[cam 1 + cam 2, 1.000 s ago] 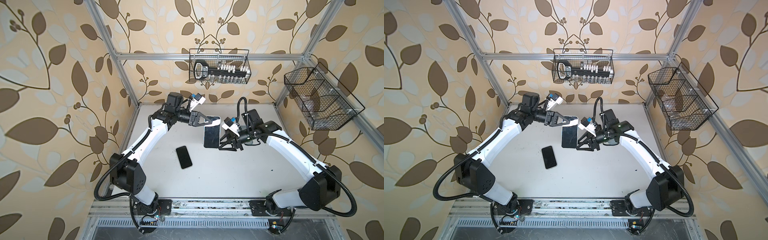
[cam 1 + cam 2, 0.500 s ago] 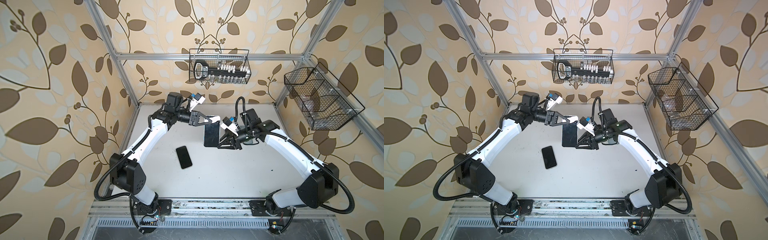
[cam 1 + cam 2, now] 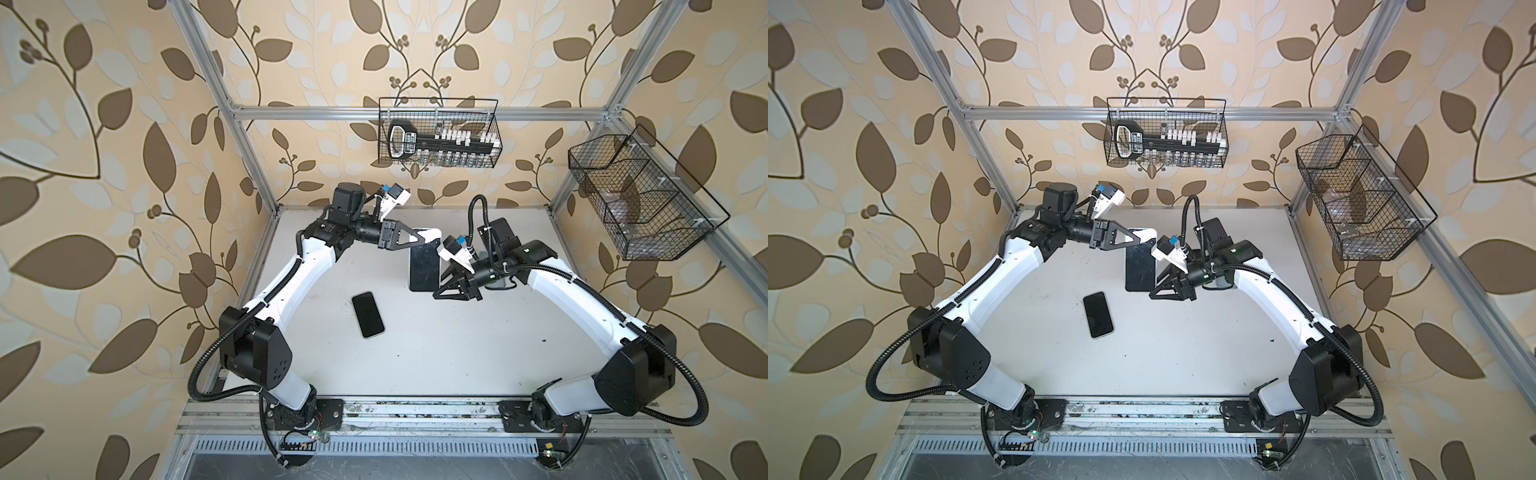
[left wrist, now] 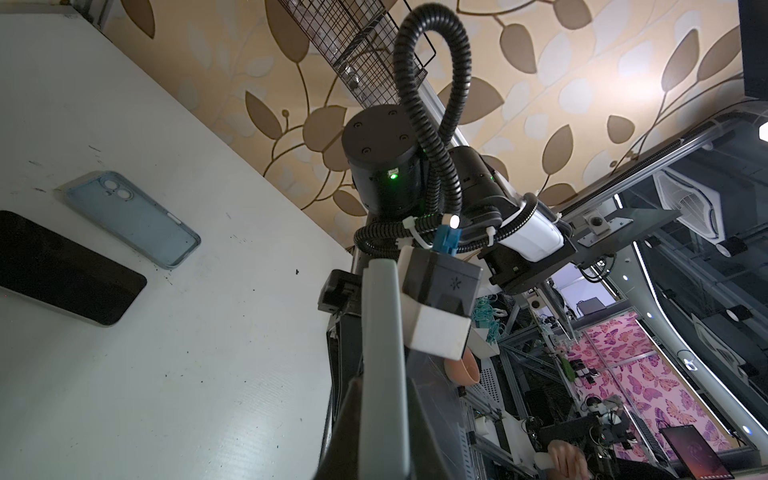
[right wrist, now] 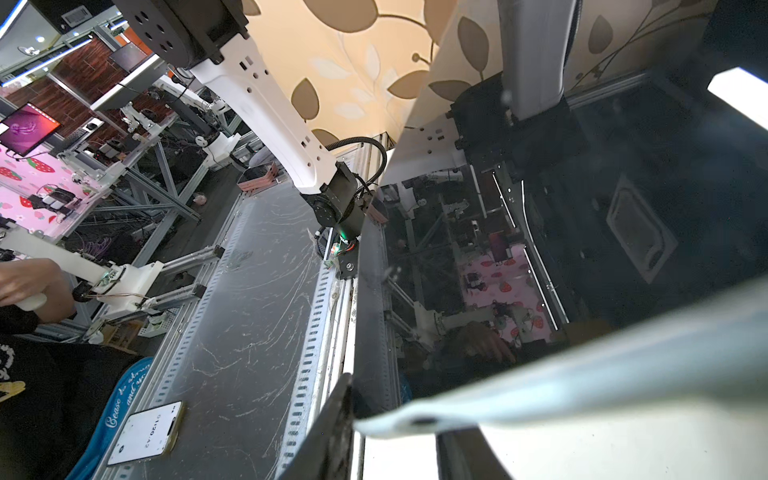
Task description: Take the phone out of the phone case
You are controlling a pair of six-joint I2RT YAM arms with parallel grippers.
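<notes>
Holding the phone (image 3: 424, 268) up above the table (image 3: 457, 353), the left gripper (image 3: 431, 241) is clamped tight on its top end, and the phone sits inside its pale phone case (image 5: 582, 374). The right gripper (image 3: 441, 286) stands at the lower right corner with its jaws partly apart and the case rim between them. I cannot tell if they press on it.

The main risk, I think, is that the right gripper pulls on phone and case together, not on the rim alone. Then nothing separates, and the whole thing may twist or slip out of the left grip. If it falls, it can land on the second phone (image 3: 368, 314) lying below, or near the empty blue case (image 4: 133, 218). The left gripper also clamps over the case rim, so it may lock the phone inside.

Compared with one second before, the right gripper has barely moved and is still at the phone's lower corner. The left gripper and the second phone keep their places.
</notes>
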